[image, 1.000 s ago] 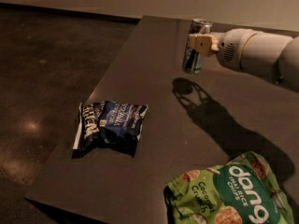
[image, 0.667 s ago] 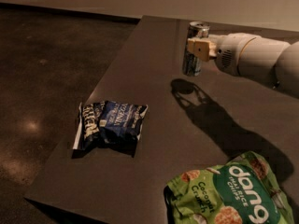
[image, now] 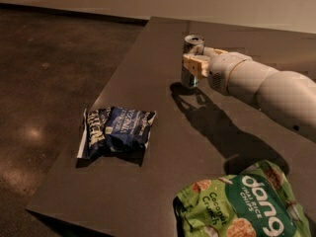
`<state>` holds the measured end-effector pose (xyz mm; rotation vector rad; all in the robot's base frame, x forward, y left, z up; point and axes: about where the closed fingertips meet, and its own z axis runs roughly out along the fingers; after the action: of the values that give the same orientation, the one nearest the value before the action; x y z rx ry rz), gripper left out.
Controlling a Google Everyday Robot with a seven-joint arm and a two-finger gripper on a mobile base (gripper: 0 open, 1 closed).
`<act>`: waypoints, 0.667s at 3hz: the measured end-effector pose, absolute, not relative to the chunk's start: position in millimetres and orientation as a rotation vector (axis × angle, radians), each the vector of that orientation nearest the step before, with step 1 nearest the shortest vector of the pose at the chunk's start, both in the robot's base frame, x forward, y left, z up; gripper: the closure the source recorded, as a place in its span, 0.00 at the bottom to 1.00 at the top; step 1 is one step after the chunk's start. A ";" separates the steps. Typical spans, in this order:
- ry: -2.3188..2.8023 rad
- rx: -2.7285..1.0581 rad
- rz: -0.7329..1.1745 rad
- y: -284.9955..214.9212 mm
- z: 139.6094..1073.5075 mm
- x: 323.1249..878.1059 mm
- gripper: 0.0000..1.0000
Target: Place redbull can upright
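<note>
The redbull can (image: 191, 58) is held upright over the dark table (image: 163, 147), toward the far middle, its shiny silver top with pull tab facing up. My gripper (image: 193, 64) reaches in from the right on a white arm. Its tan fingers (image: 196, 63) are closed around the can's middle. The can's base sits at or just above the table surface; I cannot tell if it touches.
A dark blue snack bag (image: 116, 132) lies flat at the table's left front. A green dang chips bag (image: 242, 204) lies at the front right. The table's left edge drops to a dark floor (image: 44, 83).
The gripper and the can have shifted a little to the left and slightly lower; the can stays upright in the grip.
</note>
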<state>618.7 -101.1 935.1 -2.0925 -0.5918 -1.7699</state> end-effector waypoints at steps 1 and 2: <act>-0.592 -2.090 -1.781 -96.6 929.9 622.8 1.00; -0.603 -2.085 -1.804 -93.8 923.9 625.4 0.85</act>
<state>625.4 -93.8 923.9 -2.0845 -0.6030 -1.8037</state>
